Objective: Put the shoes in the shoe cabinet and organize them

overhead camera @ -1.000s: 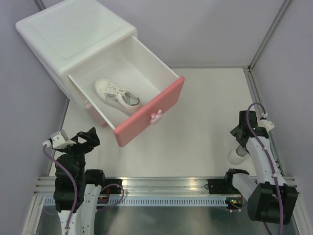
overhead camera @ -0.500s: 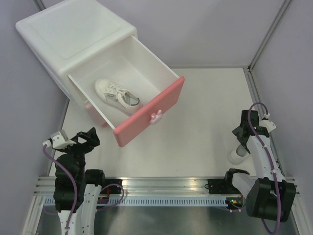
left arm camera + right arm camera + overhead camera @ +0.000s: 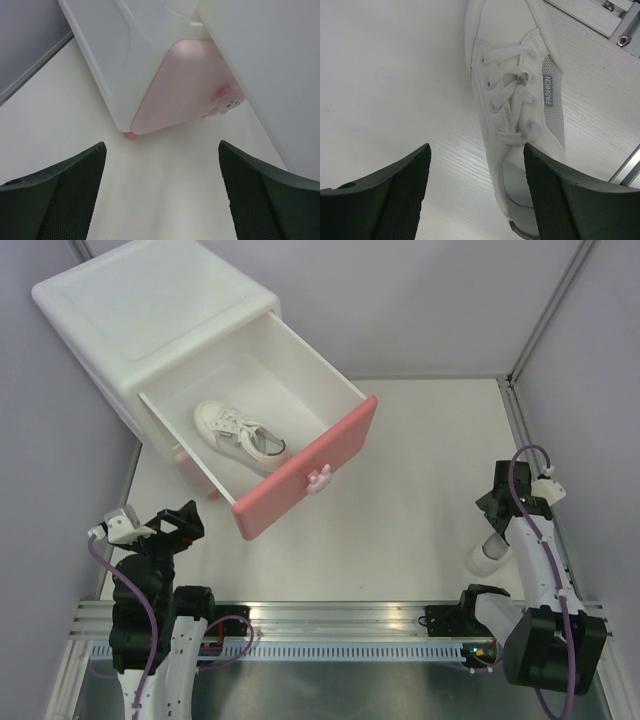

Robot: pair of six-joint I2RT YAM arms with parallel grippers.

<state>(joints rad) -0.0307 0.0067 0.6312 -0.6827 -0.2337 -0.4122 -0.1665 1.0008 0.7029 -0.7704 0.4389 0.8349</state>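
Note:
The shoe cabinet [image 3: 140,310] stands at the back left with its darker pink upper drawer [image 3: 310,465] pulled out. One white sneaker [image 3: 238,433] lies inside that drawer. A second white sneaker [image 3: 488,555] lies on the table at the near right and fills the right wrist view [image 3: 517,100], its laces up. My right gripper [image 3: 508,515] hangs open over it, with the shoe's heel end under its right finger [image 3: 580,200]. My left gripper [image 3: 172,525] is open and empty near the cabinet's closed pale pink lower drawer [image 3: 175,90]. Other shoes are out of view.
The lower drawer's bunny knob [image 3: 227,100] and a pink foot [image 3: 131,135] show ahead of the left gripper. A metal rail [image 3: 330,615] runs along the near edge. Grey walls close in on the left, back and right.
My right gripper has shifted slightly toward the back over the sneaker on the table. The left arm, the drawer and the shoe in it have not moved.

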